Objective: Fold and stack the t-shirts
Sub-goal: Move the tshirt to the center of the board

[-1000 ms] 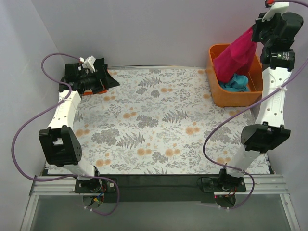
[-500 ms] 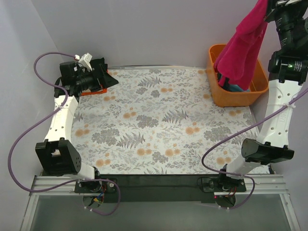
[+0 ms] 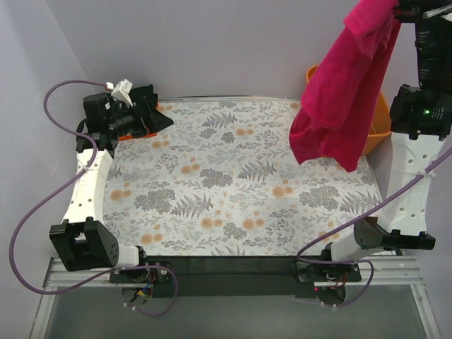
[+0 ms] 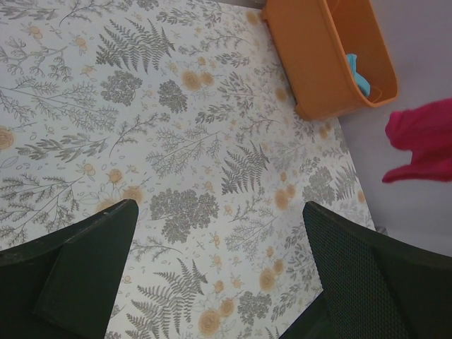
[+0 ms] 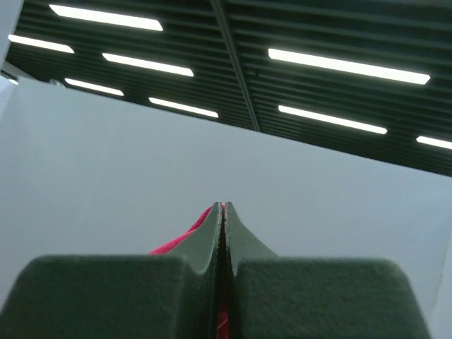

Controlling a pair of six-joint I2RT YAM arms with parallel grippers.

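Right fingers [image 5: 127, 296], clenched on the magenta t-shirt [image 3: 346, 92], have raised it out of the orange basket [image 4: 318, 49]; left fingers [image 4: 85, 261] stay spread.

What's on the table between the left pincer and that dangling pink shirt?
Only bare flowered tabletop lies between the left pincer and the pink shirt; the top camera shows it.
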